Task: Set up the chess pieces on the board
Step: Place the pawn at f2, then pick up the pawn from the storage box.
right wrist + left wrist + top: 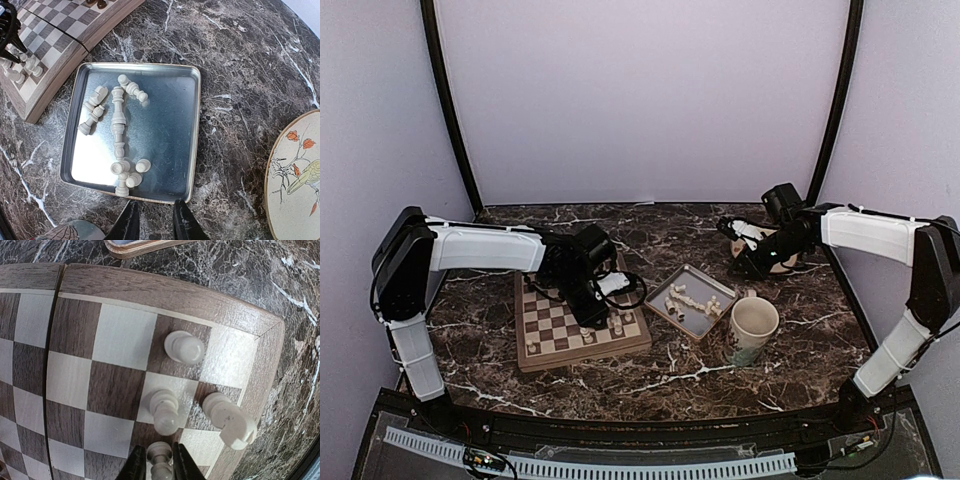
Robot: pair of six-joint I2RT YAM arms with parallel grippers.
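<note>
The board (200, 295) lies under my left gripper (160, 466), at its right corner. A cream chess piece (160, 455) stands upright between the fingers, which sit slightly apart on either side of it. Three more white pieces stand near it: one (184, 347) further in, one (165, 410) just ahead, and a knight next to the empty corner square. In the top view the left gripper (605, 318) is over the board (555, 345). My right gripper (155, 220) hangs open and empty just outside the far right rim of the grey tray (192, 125), where several white pieces (118, 120) lie.
A mug (752, 328) stands right of the tray (672, 285). A painted round plate (300, 175) lies on the marble at the far right. Dark chessmen (95, 3) sit at the board's far side. Purple walls close in the table.
</note>
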